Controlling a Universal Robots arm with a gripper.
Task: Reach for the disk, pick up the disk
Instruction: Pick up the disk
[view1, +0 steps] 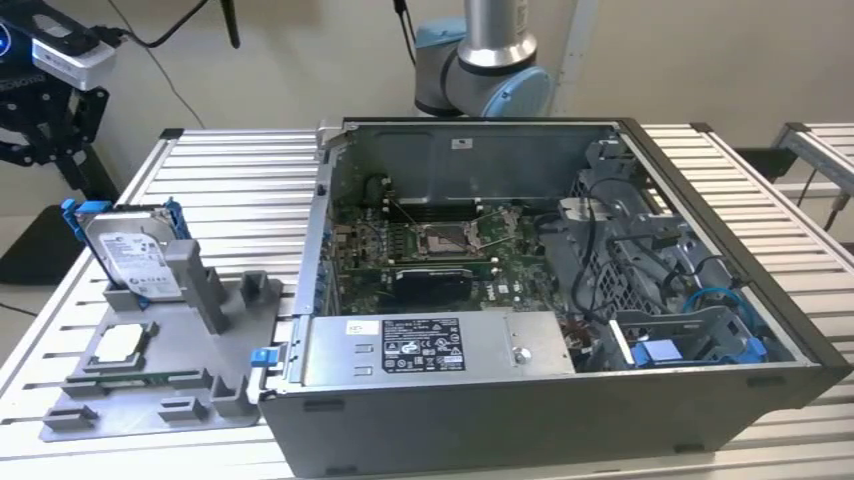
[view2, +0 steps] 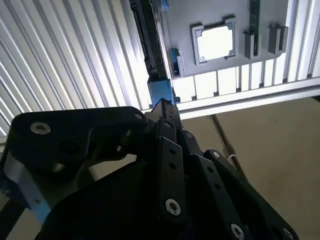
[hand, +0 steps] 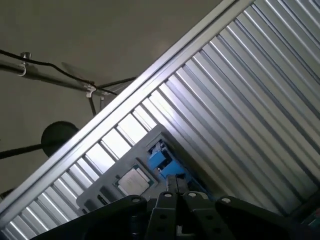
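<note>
While the claw (hand: 172, 181) hangs clear of the disk (view1: 134, 258), nothing is gripped.
I read the claw as pinched narrow and empty. Disk stands tilted in the grey holder (view1: 147, 405) on the surface (view1: 227, 180), at the exterior view's left of the computer case (view1: 534, 425).

a flat rectangular silver disk (view1: 134, 257) with a white printed label, set in a bright blue plastic frame, stands on its edge in a slot of a grey plastic holder (view1: 200, 400). it is not fully upright: it leans back, label face turned up and towards the camera. the blue frame shows along its upper edge and down both sides, ending in small tabs at the top corners. its lower end is sunk into the slot. it sits at the exterior view's left, at the holder's far end, on the slatted metal table (view1: 240, 170), free of any grasp.
</note>
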